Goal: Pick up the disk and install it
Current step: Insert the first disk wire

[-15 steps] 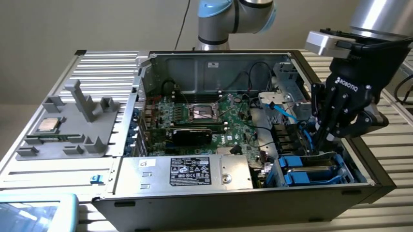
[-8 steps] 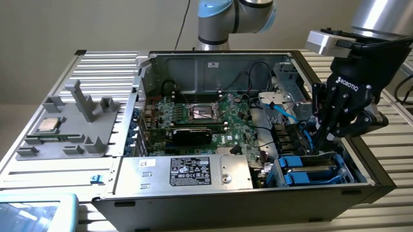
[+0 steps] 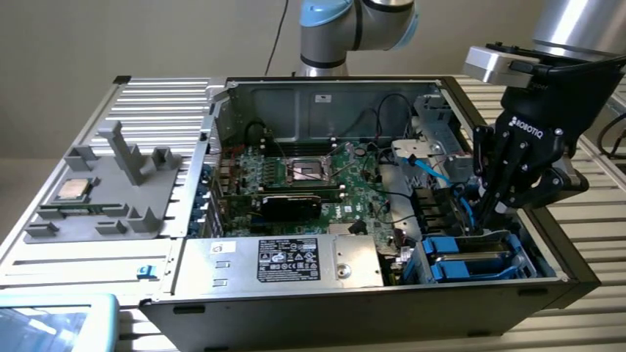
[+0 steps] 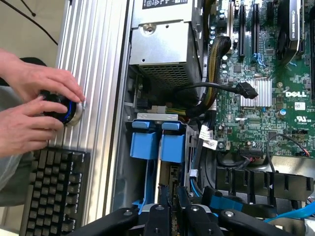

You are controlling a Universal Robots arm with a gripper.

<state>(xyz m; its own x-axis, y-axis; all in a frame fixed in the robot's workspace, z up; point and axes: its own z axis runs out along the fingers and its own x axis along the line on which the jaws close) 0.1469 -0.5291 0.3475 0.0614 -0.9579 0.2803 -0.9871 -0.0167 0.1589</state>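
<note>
The disk (image 4: 165,184) is held edge-on, deep in the case (image 3: 323,312), pinched by the jaws (seating judged unfinished).

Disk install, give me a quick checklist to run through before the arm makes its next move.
1. Claw grip on the disk: closed on its edge, ok.
2. Disk in the blue drive bay: standing on edge inside, ok.
3. Disk fully seated: cannot tell.
4. Blue cable clear of the claw: right beside it, not ok.
5. Person's hands outside the case: on a knob, ok.
</note>
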